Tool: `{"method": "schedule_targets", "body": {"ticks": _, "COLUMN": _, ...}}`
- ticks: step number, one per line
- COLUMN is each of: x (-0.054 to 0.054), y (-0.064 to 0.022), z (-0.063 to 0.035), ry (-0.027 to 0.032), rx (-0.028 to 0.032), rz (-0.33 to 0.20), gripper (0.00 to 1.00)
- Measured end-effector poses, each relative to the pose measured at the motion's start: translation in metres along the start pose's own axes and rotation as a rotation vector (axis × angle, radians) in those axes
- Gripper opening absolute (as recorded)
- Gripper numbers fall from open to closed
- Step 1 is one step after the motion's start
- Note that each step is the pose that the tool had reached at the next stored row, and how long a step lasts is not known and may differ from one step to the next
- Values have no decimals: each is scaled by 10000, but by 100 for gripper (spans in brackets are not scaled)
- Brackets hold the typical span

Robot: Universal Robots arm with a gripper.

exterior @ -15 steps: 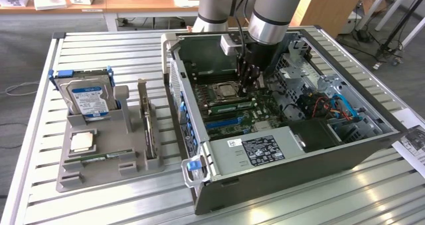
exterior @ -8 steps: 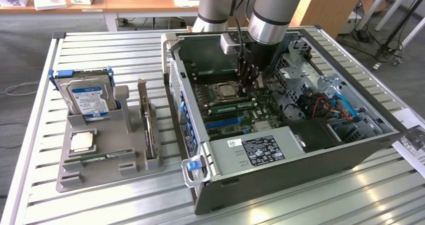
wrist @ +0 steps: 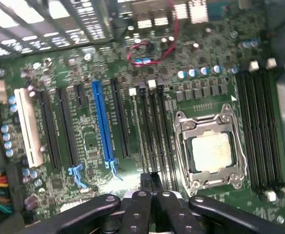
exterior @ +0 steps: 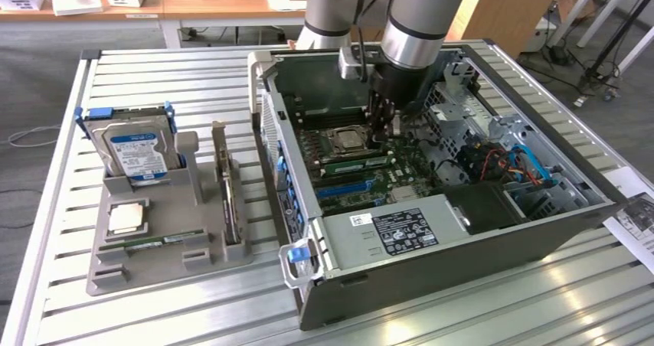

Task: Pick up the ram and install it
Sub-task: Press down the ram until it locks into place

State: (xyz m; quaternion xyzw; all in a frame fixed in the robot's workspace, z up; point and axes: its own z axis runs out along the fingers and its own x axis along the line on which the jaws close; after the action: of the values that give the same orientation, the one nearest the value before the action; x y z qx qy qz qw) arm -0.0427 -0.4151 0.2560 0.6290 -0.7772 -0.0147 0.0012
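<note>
We see the black pincer (exterior: 380,132) (wrist: 151,195) down inside the open dark-grey PC case (exterior: 460,262), just above the square silver CPU (wrist: 211,152). It is closed and empty. The thin green ram stick (exterior: 153,244) lies flat in the grey plastic tray (exterior: 133,273) on the slatted metal desk (exterior: 204,308), to the exterior view's left of the case. The blue hard-drive label (exterior: 138,153) and the black PSU sticker (exterior: 403,227) have text too small to read.

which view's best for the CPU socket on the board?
Wrist view. The CPU socket sits nearly face-on, metal frame and silver chip plain, with dark slots on both sides. In the exterior view the socket is seen at a slant inside the computer case, just beside the claw.
</note>
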Motion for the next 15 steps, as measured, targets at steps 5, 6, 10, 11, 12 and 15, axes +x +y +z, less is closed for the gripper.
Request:
{"method": "schedule_targets", "body": {"ticks": 5, "x": 0, "y": 0, "z": 4, "ry": -22, "rx": 15, "rz": 916, "gripper": 11}}
{"method": "schedule_targets", "body": {"ticks": 6, "x": 0, "y": 0, "z": 4, "ry": -27, "rx": 18, "rz": 1096, "gripper": 11}}
{"method": "schedule_targets", "body": {"ticks": 10, "x": 0, "y": 0, "z": 7, "ry": -45, "rx": 30, "rz": 1815, "gripper": 11}}
{"method": "schedule_targets", "body": {"ticks": 11, "x": 0, "y": 0, "z": 7, "ry": -49, "rx": 33, "rz": 2005, "gripper": 11}}
{"method": "schedule_targets", "body": {"ticks": 12, "x": 0, "y": 0, "z": 8, "ry": -53, "rx": 37, "rz": 2185, "gripper": 11}}
{"method": "schedule_targets", "body": {"ticks": 15, "x": 0, "y": 0, "z": 10, "ry": -67, "rx": 45, "rz": 2724, "gripper": 11}}
